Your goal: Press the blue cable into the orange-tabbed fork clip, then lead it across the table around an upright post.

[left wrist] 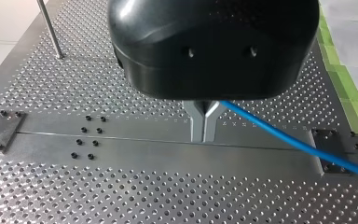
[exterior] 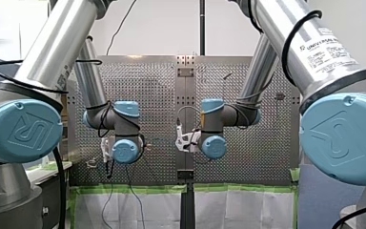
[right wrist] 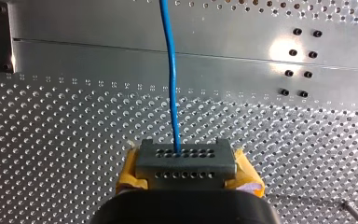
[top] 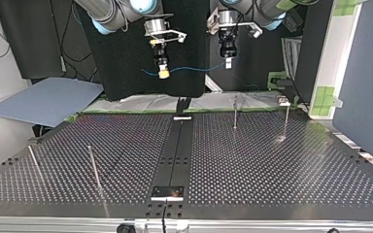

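My left hand (left wrist: 204, 134) has its two metal fingers pressed together. The blue cable (left wrist: 298, 140) comes out from between them, near their root, so this hand is clamped on the cable. From there the cable goes off to the side, in the air above the bench (left wrist: 121, 196). Under this hand lies the plain metal strip (left wrist: 135, 144) that crosses the perforated plate. One upright post (left wrist: 51, 30) stands well apart from the hand, near the edge of the bench.

My right hand (right wrist: 185, 161) is also clamped on the cable. The cable leaves from the middle of its grey tip, between the yellow pads (right wrist: 129, 176), and runs straight ahead over the bench.

In the top view both hands hang high over the far side of the bench, near each other. The cable spans the gap between them with a light sag, apart from the bench. A short loose end sticks out past my right hand.
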